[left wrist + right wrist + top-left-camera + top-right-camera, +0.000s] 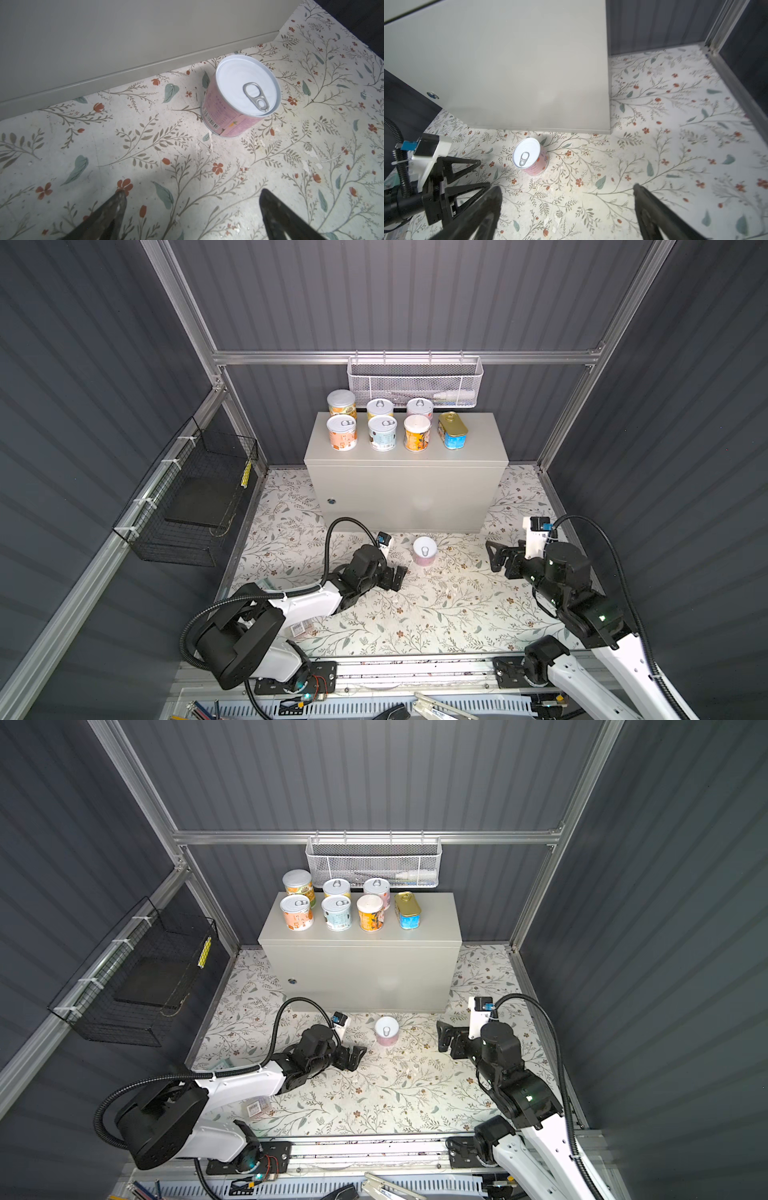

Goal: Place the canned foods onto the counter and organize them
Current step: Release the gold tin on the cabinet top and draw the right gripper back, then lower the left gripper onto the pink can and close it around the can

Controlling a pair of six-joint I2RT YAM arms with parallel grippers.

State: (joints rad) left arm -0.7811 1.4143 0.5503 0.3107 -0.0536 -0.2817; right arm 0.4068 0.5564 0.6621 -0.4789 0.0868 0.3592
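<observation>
Wide open and empty, the left gripper (397,577) sits low over the floral mat (436,614), just left of the last pink can (424,551), which stands upright before the counter (407,493). The right gripper (491,556), equally spread and empty, hangs farther right. Six cans (382,433) and the gold tin (452,430) already stand on top, so the final pickup looks in hand: jaws must straddle the can, then carry it far-right behind the tin, under the white mesh basket (413,383).

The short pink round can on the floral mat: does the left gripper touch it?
Apart. Left wrist view shows floral mat between pink can and left gripper.
</observation>
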